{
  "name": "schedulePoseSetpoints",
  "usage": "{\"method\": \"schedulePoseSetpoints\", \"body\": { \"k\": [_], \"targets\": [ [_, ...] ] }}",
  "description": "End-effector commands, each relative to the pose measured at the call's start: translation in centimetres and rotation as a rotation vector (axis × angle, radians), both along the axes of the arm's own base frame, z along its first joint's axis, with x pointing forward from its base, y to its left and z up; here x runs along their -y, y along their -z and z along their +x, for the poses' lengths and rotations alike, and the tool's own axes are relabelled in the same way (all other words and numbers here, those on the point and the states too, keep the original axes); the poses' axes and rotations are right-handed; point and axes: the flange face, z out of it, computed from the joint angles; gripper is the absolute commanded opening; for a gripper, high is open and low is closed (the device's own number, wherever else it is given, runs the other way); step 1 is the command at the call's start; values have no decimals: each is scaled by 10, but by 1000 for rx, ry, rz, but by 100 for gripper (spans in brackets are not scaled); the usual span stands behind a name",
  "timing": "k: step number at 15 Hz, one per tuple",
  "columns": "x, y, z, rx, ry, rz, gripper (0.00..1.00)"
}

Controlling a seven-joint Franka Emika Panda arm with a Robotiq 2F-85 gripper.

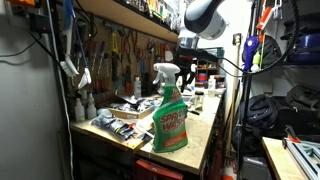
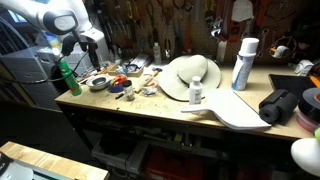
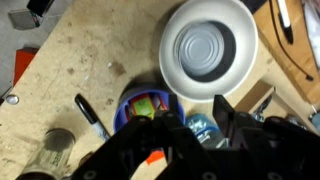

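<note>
Gripper [image 3: 185, 135]: in the wrist view the dark fingers enter from 6 o'clock. The jaws stand apart with nothing between them. Neither exterior view is sharp enough to confirm this. There the gripper [image 2: 85, 48] hangs above the bench [image 2: 150, 108] without contact.

Cup [image 3: 145, 108]: a blue cup with red, green and yellow contents lies nearest, just off the left finger on the bench top. It can be made out in one exterior view, beside the bowl.

Around the cup, wrist view:
- Bowl [image 3: 208, 45], pale and round, at 1 o'clock, close to the cup. Contact between the two cannot be confirmed.
- Marker [image 3: 90, 118], black, at 9 o'clock, lying flat, apart from the cup.
- Jar [image 3: 55, 150], at 8 o'clock, beyond the marker.

Exterior views add what the wrist view lacks:
- The white arm [image 2: 50, 15] comes in from 10 o'clock, and the bowl [image 2: 98, 84] sits below the gripper.
- A green spray bottle [image 1: 168, 110] stands upright at the bench's near end. It also shows in an exterior view [image 2: 65, 75] at 7 o'clock of the gripper.
- A hat [image 2: 190, 75] lies mid-bench, well apart from the gripper.
- A white can [image 2: 243, 62] stands at 3 o'clock of the hat.
</note>
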Motion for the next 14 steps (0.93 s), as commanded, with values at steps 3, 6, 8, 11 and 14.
{"method": "schedulePoseSetpoints", "body": {
  "k": [3, 6, 8, 11, 14],
  "targets": [
    [-41, 68, 5, -91, -139, -40, 90],
    [-48, 87, 16, -78, -152, -71, 100],
    [-48, 97, 23, -69, -158, -89, 98],
    [-50, 96, 27, -62, -169, -105, 89],
    [-53, 83, 20, -96, -203, -150, 97]
  ]
}}
